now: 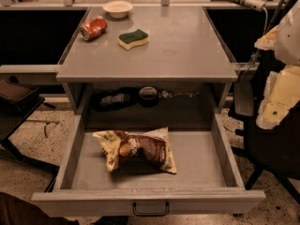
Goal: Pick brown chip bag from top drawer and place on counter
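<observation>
The desk has a flat grey top. On its far left part lie a red can on its side and a yellow sponge with a green top. A pale bowl stands at the back edge. These three are near each other but do not touch. Under the top the drawer stands wide open toward me, with a dark wire handle on its front. The floor is speckled stone in warm light.

The arm shows only in part, at the right edge, pale white and cream. Its hand hangs beside the desk, outside the right wall of the drawer, higher than the top. If it is apart or together I cannot tell.

The bag lies on the drawer bottom, a little left of the middle. It is crumpled, with its long side across the drawer, a brown middle and pale ends. It is well apart from the hand, to the hand's left, and the hand does not touch it.
</observation>
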You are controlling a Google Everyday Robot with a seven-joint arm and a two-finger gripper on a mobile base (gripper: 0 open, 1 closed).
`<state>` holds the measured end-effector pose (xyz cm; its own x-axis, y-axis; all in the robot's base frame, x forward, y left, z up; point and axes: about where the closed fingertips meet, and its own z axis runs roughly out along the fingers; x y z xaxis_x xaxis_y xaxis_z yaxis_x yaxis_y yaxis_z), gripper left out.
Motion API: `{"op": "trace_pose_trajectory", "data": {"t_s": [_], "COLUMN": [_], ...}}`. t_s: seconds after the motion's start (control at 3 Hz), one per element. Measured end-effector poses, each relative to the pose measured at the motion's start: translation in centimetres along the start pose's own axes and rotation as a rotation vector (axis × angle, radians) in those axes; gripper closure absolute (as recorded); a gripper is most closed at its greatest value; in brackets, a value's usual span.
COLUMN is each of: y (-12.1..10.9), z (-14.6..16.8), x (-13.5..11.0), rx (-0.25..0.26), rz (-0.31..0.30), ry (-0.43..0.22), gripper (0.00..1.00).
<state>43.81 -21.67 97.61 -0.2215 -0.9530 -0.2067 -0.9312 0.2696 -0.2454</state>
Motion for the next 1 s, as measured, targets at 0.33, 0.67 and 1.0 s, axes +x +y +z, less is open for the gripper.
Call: {"op": "trace_pose_trajectory", "data": {"t_s": [0.33,0.67,1.0], "y": [0.0,1.7,5.7], "z": [0.0,2.9,8.6], "x": [0.0,-2.6,-9.2], "rx": [0.0,-0.03,-0.101], "rz": [0.0,-0.027,-0.074], "ry": [0.0,-0.048,-0.173], "gripper": [0.0,0.0,0.0]}}
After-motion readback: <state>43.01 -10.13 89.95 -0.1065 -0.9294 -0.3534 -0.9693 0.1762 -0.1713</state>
